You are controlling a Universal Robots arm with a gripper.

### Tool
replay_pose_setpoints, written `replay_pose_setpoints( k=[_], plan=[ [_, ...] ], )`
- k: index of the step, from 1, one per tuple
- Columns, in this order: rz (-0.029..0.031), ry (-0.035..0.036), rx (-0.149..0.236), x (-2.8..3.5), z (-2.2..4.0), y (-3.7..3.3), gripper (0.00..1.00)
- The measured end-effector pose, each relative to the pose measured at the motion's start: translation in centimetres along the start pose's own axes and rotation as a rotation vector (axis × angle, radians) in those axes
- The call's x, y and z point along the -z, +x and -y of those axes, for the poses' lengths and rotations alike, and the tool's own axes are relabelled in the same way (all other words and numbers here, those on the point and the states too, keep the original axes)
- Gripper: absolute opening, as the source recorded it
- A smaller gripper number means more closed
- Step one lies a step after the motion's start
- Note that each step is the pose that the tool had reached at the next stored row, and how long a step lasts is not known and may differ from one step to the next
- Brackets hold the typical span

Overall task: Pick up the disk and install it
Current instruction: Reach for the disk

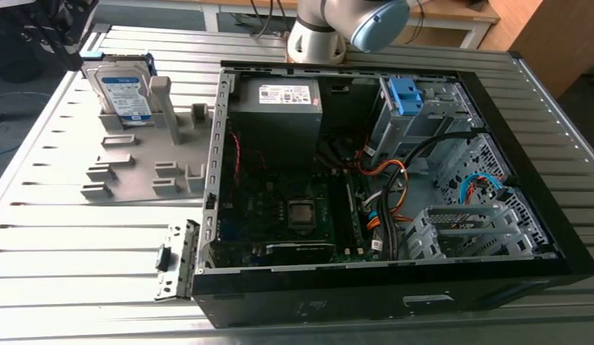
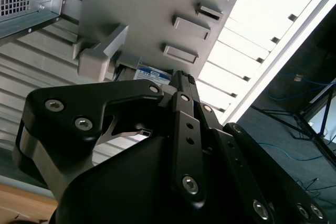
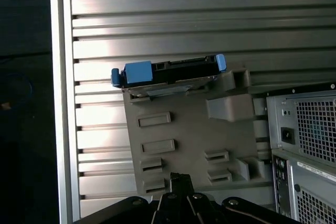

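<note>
Black metal gripper [image 3: 179, 178] linkage sits closest to the lens in both wrist views. Its fingers are pressed together at the tip, nothing between them. It hangs above the grey plastic fixture plate [image 3: 178, 129] with raised slots.

Disk [image 3: 168, 72]: flat silver hard drive with a white-and-blue label and bright blue plastic rails. It stands on edge in a slot at the plate's far end, apart from the gripper. In the exterior view, the disk [image 1: 119, 90] leans near a grey upright post [image 1: 162, 108], on the view's left of the open black computer case [image 1: 374, 302]. The case lies on a slatted aluminium table [image 1: 47, 237]. Not yet picked up.

Risks, as judged:
- The gripper must spread before it descends, or it will strike the disk's top edge.
- An off-centre pinch could cock the disk in its slot and jam it, or drag the plate.
- Gripping the rails may flex them, so the hold could slip.
- Orange and black cables [image 1: 393, 180] lie loose inside the case near the blue bracket [image 1: 405, 97] on the bay and could snag.
</note>
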State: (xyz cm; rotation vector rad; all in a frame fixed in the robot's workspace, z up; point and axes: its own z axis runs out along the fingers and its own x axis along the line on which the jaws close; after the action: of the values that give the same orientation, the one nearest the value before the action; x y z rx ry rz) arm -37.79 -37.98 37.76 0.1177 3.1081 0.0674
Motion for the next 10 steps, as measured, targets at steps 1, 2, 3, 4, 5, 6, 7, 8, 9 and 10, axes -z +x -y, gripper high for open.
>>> replay_pose_setpoints(
  k=[1, 2, 3, 4, 5, 6, 7, 8, 9, 10],
  plan=[
    [0.0, 0.0, 0.0, -0.01, 0.01, 0.13, 0.11],
    [0.0, 0.0, 0.0, -0.02, 0.02, 0.26, 0.11],
    [0.0, 0.0, 0.0, -0.02, 0.03, 0.38, 0.11],
    [0.0, 0.0, 0.0, -0.03, 0.04, 0.51, 0.11],
    [0.0, 0.0, 0.0, -0.04, 0.05, 0.66, 0.11],
    [0.0, 0.0, 0.0, -0.04, 0.06, 0.8, 0.11],
    [0.0, 0.0, 0.0, -0.05, 0.07, 0.94, 0.11],
    [-0.0001, 0.0001, 0.0, -0.05, 0.08, 1.09, 0.11],
    [0.0, 0.0, 0.0, -0.06, 0.09, 1.24, 0.11],
    [0.0001, -0.0001, 0.0, -0.07, 0.1, 1.39, 0.11]
  ],
)
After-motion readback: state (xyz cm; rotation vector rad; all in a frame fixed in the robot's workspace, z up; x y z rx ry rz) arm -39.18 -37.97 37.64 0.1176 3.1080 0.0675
